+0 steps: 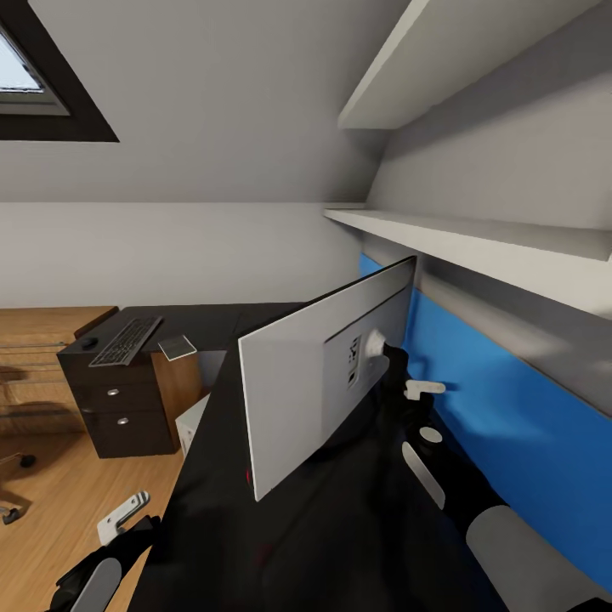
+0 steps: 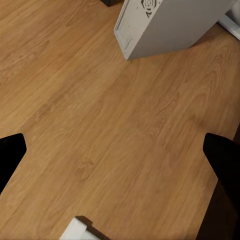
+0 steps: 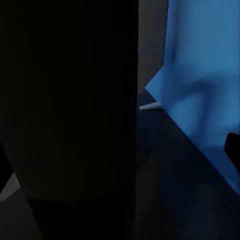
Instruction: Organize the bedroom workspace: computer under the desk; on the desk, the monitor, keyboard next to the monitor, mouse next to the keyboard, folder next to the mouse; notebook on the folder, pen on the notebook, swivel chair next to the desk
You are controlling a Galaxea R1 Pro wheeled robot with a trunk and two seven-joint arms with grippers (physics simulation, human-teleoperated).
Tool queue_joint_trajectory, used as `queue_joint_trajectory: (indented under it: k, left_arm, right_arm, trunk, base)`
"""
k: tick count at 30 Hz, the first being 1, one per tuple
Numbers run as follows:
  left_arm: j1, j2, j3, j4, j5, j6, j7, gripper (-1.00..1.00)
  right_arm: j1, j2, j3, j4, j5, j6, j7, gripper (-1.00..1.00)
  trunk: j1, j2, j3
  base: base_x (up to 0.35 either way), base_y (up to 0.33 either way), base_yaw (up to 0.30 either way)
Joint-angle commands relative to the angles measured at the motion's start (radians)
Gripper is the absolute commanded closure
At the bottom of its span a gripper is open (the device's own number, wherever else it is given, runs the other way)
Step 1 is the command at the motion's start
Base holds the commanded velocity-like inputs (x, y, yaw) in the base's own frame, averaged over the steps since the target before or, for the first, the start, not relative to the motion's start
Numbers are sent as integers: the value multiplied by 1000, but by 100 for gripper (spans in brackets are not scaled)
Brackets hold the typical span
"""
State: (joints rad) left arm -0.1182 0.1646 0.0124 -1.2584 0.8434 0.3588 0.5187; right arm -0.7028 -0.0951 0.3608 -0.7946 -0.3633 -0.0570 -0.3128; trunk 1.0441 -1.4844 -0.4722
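Note:
The monitor (image 1: 289, 391) stands on the glossy black desk (image 1: 340, 535), its grey back facing me. Behind it, by the blue back panel (image 1: 518, 416), my right gripper (image 1: 398, 372) is open; in the right wrist view one fingertip (image 3: 233, 148) shows apart from the monitor's dark bulk (image 3: 70, 110). On the desk's far wing the keyboard (image 1: 127, 340) lies with the mouse (image 1: 87, 342) beside it. The computer (image 1: 192, 422) stands on the floor under the desk, also seen as a light grey computer (image 2: 165, 25). My left gripper (image 1: 126, 514) hangs open over the floor, fingertips (image 2: 11, 154) wide apart.
A chrome leg and castor of the swivel chair (image 1: 12, 508) poke in at the left edge. A black drawer unit (image 1: 119, 412) sits under the keyboard, with a wooden chest (image 1: 38, 340) behind it. White shelves (image 1: 476, 234) overhang the desk. A small pale flat item (image 1: 177, 346) lies by the keyboard.

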Motion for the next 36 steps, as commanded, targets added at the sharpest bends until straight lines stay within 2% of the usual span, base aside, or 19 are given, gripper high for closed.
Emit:
queue_joint_trajectory:
  k: [1, 6, 19, 23, 26, 27, 31, 32, 33, 34, 36]
  left_arm:
    - [0, 0, -1, -1, 22, 11, 3, -100]
    - [0, -1, -2, -1, 22, 11, 3, -100]
    - [0, -5, -2, -1, 22, 11, 3, -100]
    - [0, -5, -2, -1, 22, 11, 3, -100]
    - [0, -5, -2, -1, 21, 11, 3, -100]
    - [0, -5, -2, -1, 21, 11, 3, -100]
    - [0, -5, -2, -1, 21, 11, 3, -100]
    - [0, -5, -2, 0, 21, 11, 3, -100]
    - [0, -5, -2, 0, 22, 11, 3, -100]
    - [0, -5, -2, 0, 22, 11, 3, -100]
    - [0, -5, -2, 0, 22, 11, 3, -100]
  right_arm:
    - [-1, -2, 7, 0, -11, -6, -8, -100]
    - [-1, -2, 7, 0, -11, -6, -8, -100]
    - [-1, -2, 10, -10, -10, -6, -9, -100]
    - [1, -4, 10, -44, -9, -4, -11, -100]
    - [36, -6, 10, -120, -9, 2, -13, -100]
    - [88, -15, 10, -224, -9, 37, -34, -100]
    - [140, -18, 13, -367, -9, 129, -115, -100]
    - [159, -18, 15, -425, -8, 168, -166, -100]
    - [184, -13, 42, -497, 0, 219, -280, -100]
    - [186, -13, 55, -504, 4, 223, -300, -100]
    - [192, -13, 126, -523, 24, 230, -381, -100]
  trunk:
    - [0, -1, -1]
    - [0, -1, -1]
    - [0, -1, -1]
    - [0, -1, -1]
    - [0, -1, -1]
    - [0, -1, -1]
    - [0, -1, -1]
    - [0, -1, -1]
    - [0, -1, -1]
    - [0, -1, -1]
    - [0, -1, -1]
  base:
    - [0, 0, 0]
    - [-98, 0, 0]
    - [-303, 98, 0]
    - [-300, 170, 0]
    - [-300, 171, 0]
    - [-298, 181, 0]
    - [-287, 200, 0]
    - [-267, 224, 0]
    - [-250, 240, 0]
    - [-249, 242, 0]
    - [-243, 247, 0]
